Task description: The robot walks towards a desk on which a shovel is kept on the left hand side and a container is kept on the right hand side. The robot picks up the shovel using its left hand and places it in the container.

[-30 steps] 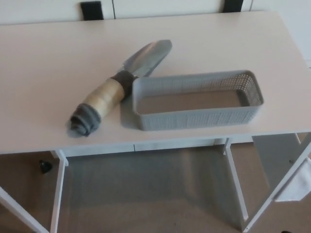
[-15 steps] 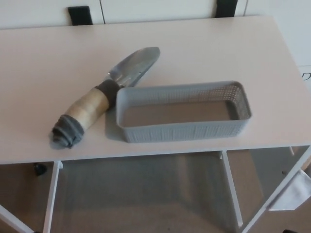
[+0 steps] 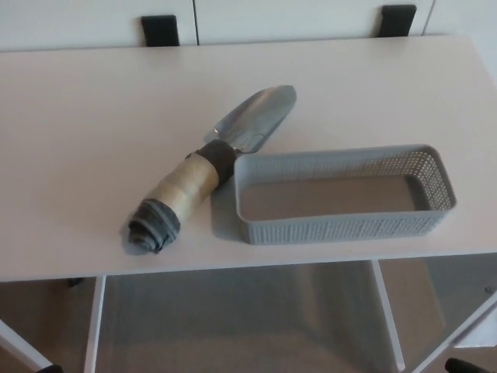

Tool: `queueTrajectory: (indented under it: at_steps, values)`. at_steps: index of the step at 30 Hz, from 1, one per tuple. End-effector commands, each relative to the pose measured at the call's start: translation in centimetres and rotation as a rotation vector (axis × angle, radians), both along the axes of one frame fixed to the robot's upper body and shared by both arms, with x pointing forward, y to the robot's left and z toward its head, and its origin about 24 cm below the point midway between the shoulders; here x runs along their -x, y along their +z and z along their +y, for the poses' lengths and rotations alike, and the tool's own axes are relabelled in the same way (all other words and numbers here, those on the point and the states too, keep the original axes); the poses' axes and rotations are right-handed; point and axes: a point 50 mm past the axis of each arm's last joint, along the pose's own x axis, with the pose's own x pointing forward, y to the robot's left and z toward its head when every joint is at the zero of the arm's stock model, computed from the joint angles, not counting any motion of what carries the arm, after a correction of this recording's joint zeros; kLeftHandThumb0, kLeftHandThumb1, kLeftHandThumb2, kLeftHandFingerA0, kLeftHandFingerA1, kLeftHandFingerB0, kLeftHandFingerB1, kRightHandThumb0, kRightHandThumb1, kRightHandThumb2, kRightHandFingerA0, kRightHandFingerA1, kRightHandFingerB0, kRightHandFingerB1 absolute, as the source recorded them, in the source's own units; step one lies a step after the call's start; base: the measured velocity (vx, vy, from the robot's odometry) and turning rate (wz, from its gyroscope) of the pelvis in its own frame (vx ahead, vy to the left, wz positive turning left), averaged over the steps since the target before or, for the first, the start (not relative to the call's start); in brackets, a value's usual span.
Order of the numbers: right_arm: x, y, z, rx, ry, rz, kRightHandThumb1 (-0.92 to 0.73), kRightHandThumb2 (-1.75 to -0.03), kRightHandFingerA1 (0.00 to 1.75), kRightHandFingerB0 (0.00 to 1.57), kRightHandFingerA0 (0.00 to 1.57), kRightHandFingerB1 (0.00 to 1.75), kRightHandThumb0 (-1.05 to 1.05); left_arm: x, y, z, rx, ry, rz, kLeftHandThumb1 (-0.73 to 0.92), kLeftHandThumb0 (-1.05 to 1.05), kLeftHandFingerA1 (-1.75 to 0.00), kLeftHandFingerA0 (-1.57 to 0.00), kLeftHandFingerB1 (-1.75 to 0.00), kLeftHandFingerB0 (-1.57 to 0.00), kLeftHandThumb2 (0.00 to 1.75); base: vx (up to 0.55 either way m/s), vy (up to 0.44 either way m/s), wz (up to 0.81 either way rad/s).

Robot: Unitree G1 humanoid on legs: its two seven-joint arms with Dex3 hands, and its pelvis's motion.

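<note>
Head view: grey-bladed, tan-handled shovel (image 3: 211, 170) lies beside container (image 3: 345, 227); both hands barely visible.

Shovel (image 3: 208, 169) flat on desk (image 3: 78, 116), touching container (image 3: 342, 194) corner.

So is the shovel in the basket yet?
No. The shovel lies flat on the desk, left of the empty basket.

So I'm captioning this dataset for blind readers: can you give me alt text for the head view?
A hand shovel with a grey metal blade and tan wrapped handle lies diagonally on a white desk, its blade pointing away, beside the left end of an empty grey perforated container. Both robot hands are just in view at the bottom edge.
</note>
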Motion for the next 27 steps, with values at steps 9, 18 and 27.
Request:
queueTrajectory:
  at_steps: [9,18,27]
  values:
    - [0.1,0.1,-0.3,0.008,-0.01,-0.008,-0.43,-0.54,0.65,0.49,0.64,0.55,-0.09,0.1,0.2,0.3,-0.003,-0.002,0.012,0.62,-0.35,-0.38,-0.48,-0.34,-0.43,0.59,0.0,0.0,0.0]
    - [0.7,0.1,-0.5,0.004,-0.006,-0.003,-0.43,-0.51,0.64,0.53,0.64,0.55,-0.09,0.7,0.7,-0.3,-0.073,-0.18,0.011,0.64,-0.42,-0.33,-0.35,-0.31,-0.3,0.59,0.0,0.0,0.0]
    - [-0.4,0.3,-0.6,0.022,0.005,-0.015,-0.42,-0.54,0.64,0.49,0.67,0.54,-0.1,1.0,14.1,-7.8,0.072,-1.14,-0.451,0.53,-0.69,-0.43,-0.26,-0.41,-0.17,0.83,0.0,0.0,0.0]
